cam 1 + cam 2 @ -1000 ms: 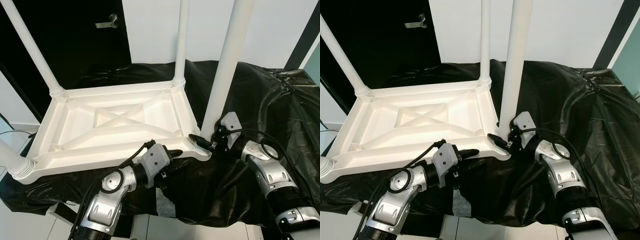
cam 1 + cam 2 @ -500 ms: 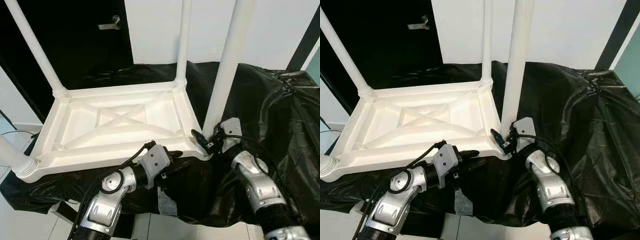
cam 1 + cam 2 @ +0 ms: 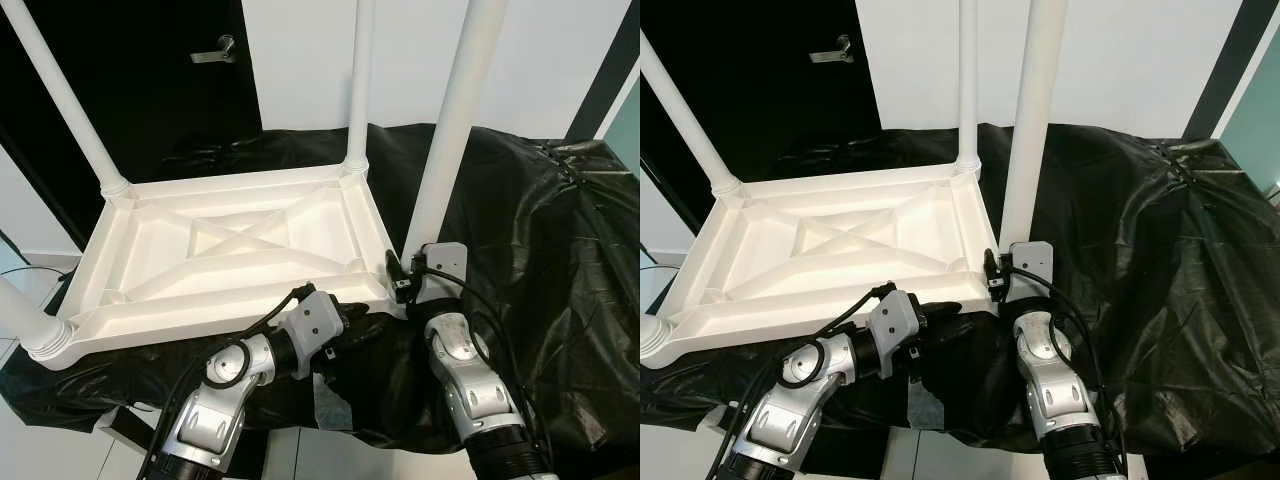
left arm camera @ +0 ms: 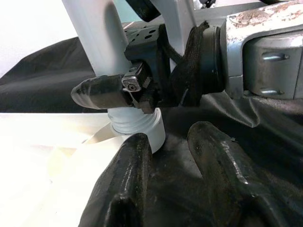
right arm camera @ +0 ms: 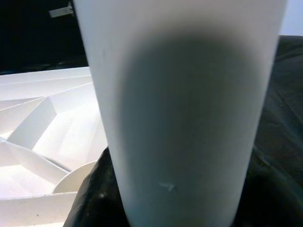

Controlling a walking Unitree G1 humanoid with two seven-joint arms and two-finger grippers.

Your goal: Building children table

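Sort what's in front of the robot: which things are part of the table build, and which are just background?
Part of the build:
- upturned white tabletop
- near-right leg, gripped low by the right gripper
- three other fitted legs, e.g. far leg
- left gripper, at the tabletop's near edge

Background:
- black sheet
- black door with handle

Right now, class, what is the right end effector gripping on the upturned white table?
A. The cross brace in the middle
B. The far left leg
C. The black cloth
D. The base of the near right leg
D: the right end effector is clamped around the base of the near right leg, where it meets the corner of the upturned table.
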